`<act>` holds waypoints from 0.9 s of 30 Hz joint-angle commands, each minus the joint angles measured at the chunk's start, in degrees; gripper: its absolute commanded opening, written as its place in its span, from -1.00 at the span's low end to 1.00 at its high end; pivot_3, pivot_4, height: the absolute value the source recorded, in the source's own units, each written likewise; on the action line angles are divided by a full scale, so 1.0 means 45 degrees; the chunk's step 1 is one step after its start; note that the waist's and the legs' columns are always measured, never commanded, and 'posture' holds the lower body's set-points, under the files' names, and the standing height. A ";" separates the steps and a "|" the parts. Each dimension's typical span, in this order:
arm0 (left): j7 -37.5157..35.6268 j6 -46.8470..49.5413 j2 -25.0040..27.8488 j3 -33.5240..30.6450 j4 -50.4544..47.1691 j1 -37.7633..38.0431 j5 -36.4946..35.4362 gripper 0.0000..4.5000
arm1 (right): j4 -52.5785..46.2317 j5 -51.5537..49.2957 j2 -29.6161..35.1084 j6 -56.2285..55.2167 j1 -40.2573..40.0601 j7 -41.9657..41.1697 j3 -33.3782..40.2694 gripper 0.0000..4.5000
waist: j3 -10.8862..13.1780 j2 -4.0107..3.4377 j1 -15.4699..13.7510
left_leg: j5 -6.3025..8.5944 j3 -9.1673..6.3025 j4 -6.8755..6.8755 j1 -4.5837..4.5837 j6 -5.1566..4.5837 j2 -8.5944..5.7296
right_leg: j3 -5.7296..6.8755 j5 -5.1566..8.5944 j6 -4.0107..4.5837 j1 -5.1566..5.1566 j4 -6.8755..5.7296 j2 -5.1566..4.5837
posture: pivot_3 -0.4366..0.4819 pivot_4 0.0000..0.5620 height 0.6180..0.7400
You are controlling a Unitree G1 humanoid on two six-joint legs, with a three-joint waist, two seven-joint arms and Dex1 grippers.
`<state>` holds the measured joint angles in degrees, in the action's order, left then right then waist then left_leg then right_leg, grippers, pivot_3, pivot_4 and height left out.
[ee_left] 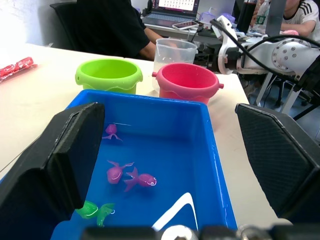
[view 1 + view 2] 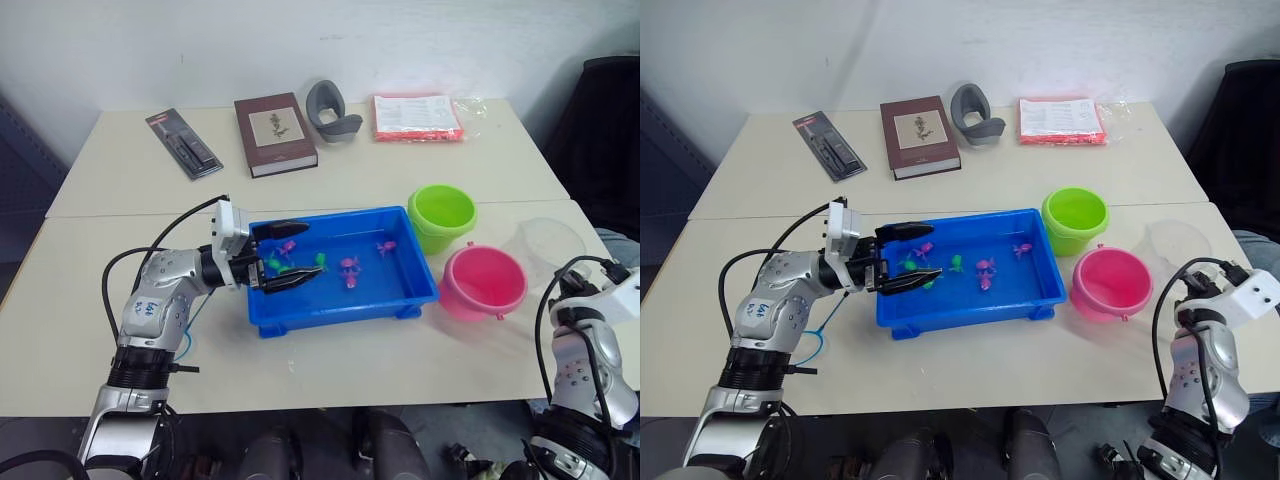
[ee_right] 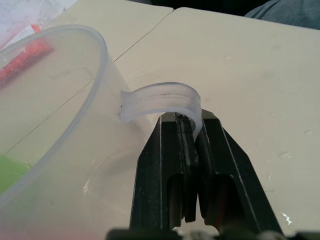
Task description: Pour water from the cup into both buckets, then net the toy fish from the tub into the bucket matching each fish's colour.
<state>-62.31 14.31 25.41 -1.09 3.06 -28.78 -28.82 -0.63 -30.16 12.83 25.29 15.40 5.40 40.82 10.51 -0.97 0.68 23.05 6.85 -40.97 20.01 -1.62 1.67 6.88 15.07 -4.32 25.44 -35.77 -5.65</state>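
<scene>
Left gripper (image 2: 291, 256) open over tub (image 2: 340, 300); right gripper (image 3: 192, 150) apparently pinching cup (image 3: 45, 110) handle

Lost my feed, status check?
Left gripper open over bright blue plastic tub, toy fish inside. Right gripper shut on clear plastic cup handle. Nothing blocking.

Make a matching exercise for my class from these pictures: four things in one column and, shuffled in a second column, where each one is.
Things:
1. toy fish
2. cup
3. left gripper
4. book

Places:
A. on the far table, beside the grey holder
B. open over the near-left end of the tub
C. inside the tub
D. held by its handle in the right gripper, beside the pink bucket

Pairs: 1-C, 2-D, 3-B, 4-A
</scene>
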 commanded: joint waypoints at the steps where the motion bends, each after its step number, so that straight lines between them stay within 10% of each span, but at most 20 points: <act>1: -0.0073 -0.0185 -0.0031 -0.0088 -0.0134 -0.0217 -0.0094 1.00 | -0.0601 0.0127 0.0078 -0.0620 -0.0356 0.0160 0.0001 -0.82 | 0.0000 0.0000 -0.0017 | 0.0000 -0.0002 0.0000 0.0000 0.0000 0.0000 | 0.0001 0.0000 0.0000 0.0000 0.0000 0.0000 | -0.05 -0.47 1.00; 9: 0.0053 -0.0178 -0.0147 -0.0043 -0.0367 0.0091 -0.0104 1.00 | -0.0873 0.0061 0.0495 -0.0648 -0.1393 0.0231 0.0217 0.88 | 0.0000 0.0000 -0.0084 | 0.0000 0.0003 -0.0004 -0.0002 0.0000 0.0000 | -0.0006 0.0000 0.0000 0.0000 -0.0002 0.0000 | -0.05 -0.47 1.00; 21: 0.0151 -0.0151 0.0339 -0.0362 -0.0704 0.0883 -0.0005 1.00 | -0.5256 -0.2811 0.1787 0.3141 -0.5805 -0.1161 0.0848 0.94 | -0.0007 -0.0009 -0.0133 | 0.0000 -0.0002 0.0005 -0.0003 0.0000 0.0002 | -0.0011 0.0000 0.0000 0.0000 0.0003 -0.0006 | -0.05 -0.47 1.00; 27: 0.0625 -0.0318 0.1132 -0.1201 -0.1223 0.2540 0.0034 1.00 | -0.8749 -0.5520 0.3285 0.3183 -0.9119 -0.4839 0.2053 0.94 | -0.0007 -0.0002 -0.0106 | 0.0006 0.0020 0.0006 -0.0037 -0.0008 -0.0001 | -0.0050 0.0000 0.0001 -0.0007 0.0038 -0.0009 | -0.05 -0.47 1.00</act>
<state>-59.99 13.95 28.87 -3.55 -0.54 -19.46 -28.59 -32.97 -51.69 26.86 42.88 -23.48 -8.92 47.90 10.48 -0.98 0.21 23.08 7.02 -40.87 19.71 -1.66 1.67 6.56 15.08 -4.31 25.39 -35.61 -5.68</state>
